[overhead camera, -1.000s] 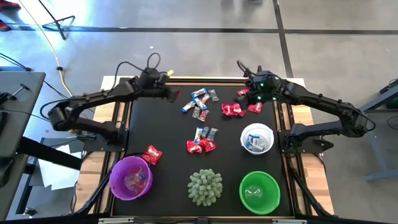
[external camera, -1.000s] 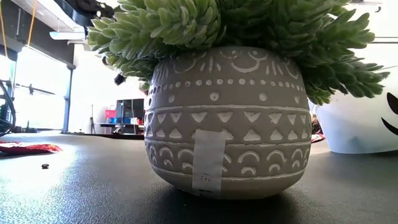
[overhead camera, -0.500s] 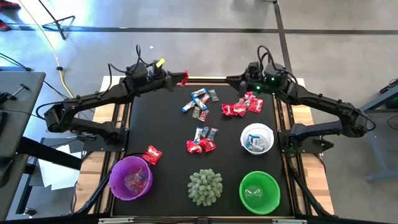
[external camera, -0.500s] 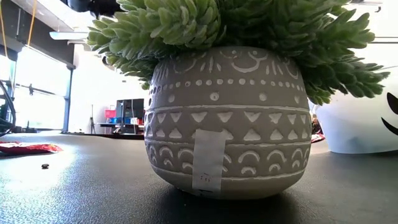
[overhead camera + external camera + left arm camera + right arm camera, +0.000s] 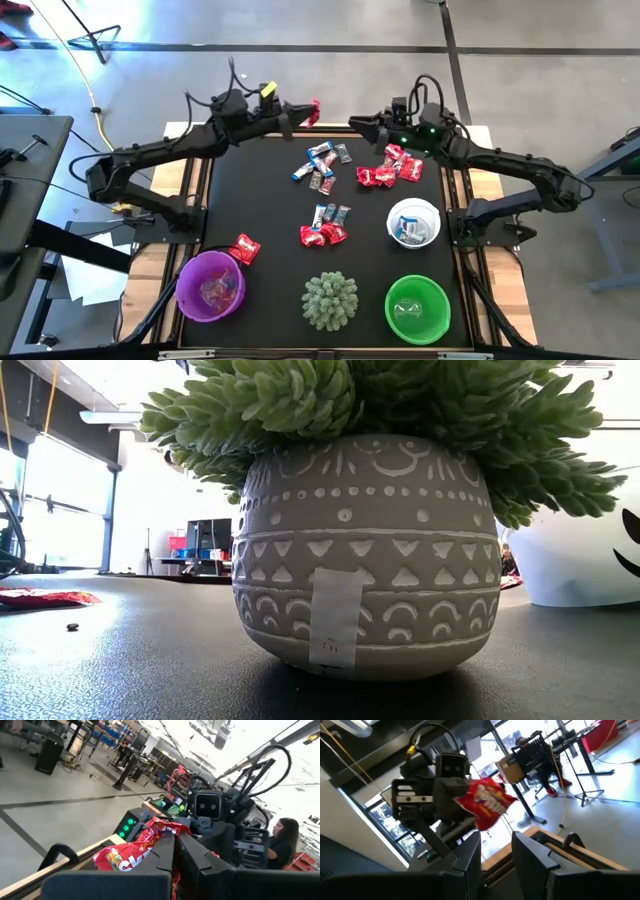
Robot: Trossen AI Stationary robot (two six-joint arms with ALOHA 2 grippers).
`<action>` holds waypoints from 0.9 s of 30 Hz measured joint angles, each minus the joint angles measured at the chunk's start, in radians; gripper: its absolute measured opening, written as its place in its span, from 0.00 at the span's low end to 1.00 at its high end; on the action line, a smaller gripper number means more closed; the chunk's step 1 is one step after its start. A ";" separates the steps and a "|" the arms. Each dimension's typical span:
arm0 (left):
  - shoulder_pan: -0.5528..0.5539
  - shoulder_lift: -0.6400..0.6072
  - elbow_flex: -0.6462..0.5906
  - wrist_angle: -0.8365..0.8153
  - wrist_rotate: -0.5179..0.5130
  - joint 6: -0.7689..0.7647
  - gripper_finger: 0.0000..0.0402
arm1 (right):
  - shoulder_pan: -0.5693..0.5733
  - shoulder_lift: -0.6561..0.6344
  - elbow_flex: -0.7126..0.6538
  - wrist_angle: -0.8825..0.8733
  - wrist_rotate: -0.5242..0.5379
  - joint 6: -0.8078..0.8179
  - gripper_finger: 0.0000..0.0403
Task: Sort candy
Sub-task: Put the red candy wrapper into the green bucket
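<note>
Candy: red pack (image 5: pixel 315 110) pinched in left gripper (image 5: pixel 307 112), upper center of high view; right gripper (image 5: pixel 362 121) faces it, half-open, empty, just right—you're nearest w/ right.

High view: straight down over the whole black tabletop (image 5: pixel 270 230). Low view: at surface level, very near a patterned grey ceramic plant pot (image 5: pixel 360 550). The two wrist views face each other, sharing one red crinkled foil candy packet (image 5: pixel 145 847).

Patterned grey plant pot (image 5: pixel 360 550) up close, red candy (image 5: pixel 45 598) flat on black table (image 5: pixel 130 660) beyond.
</note>
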 joint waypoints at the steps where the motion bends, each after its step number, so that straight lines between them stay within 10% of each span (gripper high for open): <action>1: 0.000 0.014 0.013 -0.002 0.000 0.000 0.00 | 0.000 0.003 0.000 0.008 0.000 -0.001 0.26; 27: -0.050 0.251 0.234 -0.004 0.046 -0.010 0.00 | -0.001 0.011 0.000 0.024 0.012 -0.124 0.34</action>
